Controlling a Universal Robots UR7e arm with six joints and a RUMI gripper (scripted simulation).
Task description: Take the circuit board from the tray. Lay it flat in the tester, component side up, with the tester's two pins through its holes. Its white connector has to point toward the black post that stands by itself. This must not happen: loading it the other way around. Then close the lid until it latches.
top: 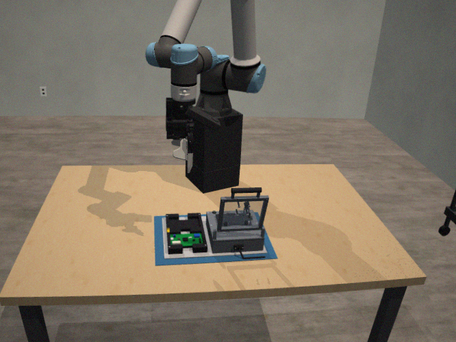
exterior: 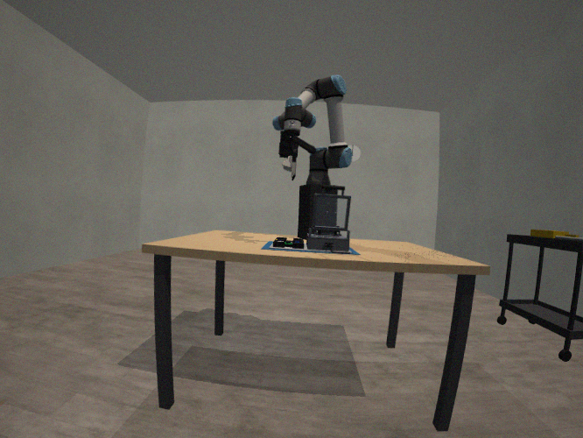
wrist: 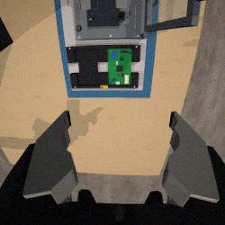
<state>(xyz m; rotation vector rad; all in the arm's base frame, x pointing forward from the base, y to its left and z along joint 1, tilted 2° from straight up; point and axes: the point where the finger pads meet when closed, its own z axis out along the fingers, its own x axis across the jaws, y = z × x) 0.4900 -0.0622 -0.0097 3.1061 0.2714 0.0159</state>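
Observation:
The green circuit board [top: 185,239] lies in the black tray [top: 185,233] on the blue mat [top: 213,243]; it also shows in the wrist view [wrist: 120,67], with its white connector at the near end. The grey tester [top: 235,232] stands right of the tray with its framed lid [top: 243,211] raised upright. In the wrist view the tester [wrist: 110,20] sits beyond the tray [wrist: 104,67]. My gripper [top: 183,154] hangs high above the table's far side, beside the arm's base. Its fingers stand open and empty.
The arm's black pedestal [top: 217,154] stands on the table just behind the tester. A black cart [exterior: 541,278] with a yellow item stands off to the right of the table. A latch handle [top: 250,254] sticks out at the tester's front.

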